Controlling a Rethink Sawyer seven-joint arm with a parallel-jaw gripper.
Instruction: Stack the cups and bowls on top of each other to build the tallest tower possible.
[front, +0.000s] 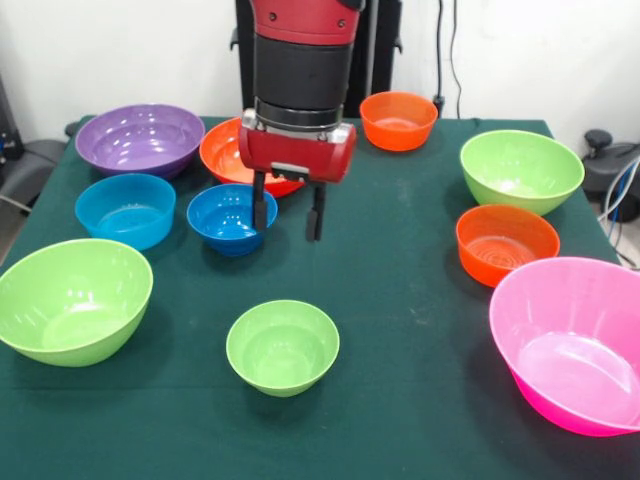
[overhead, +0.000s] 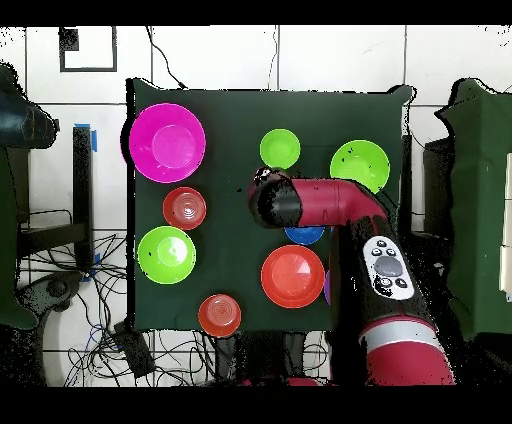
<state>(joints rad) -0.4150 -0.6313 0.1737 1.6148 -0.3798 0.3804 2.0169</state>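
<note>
1. The red and black gripper (front: 288, 213) hung over the dark green table (front: 400, 300), its two thin black fingers (front: 260, 213) pointing down with a clear gap between them and nothing held.
2. Both fingers hung well above the table, in front of the small glossy blue plastic bowl (front: 227, 217).
3. Just behind the gripper sat a wide shallow orange plastic bowl (front: 222, 152), partly hidden by the wrist.
4. On that side of the table were also a large purple plastic bowl (front: 140, 139), a mid-sized blue plastic bowl (front: 126, 209) and a large lime green plastic bowl (front: 73, 300), all apart from one another.
5. A small lime green plastic bowl (front: 283, 347) stood alone near the front edge.
6. On the other side lay a large pink plastic bowl (front: 572, 342), a ribbed orange plastic bowl (front: 506, 243) and another lime green bowl (front: 521, 170); a small orange bowl (front: 398, 120) stood at the far edge.
7. Every bowl sat upright on the cloth on its own; none was stacked on another.
8. From overhead, the arm (overhead: 330, 203) reached across the table and covered most of the small blue bowl (overhead: 304, 236).
</note>
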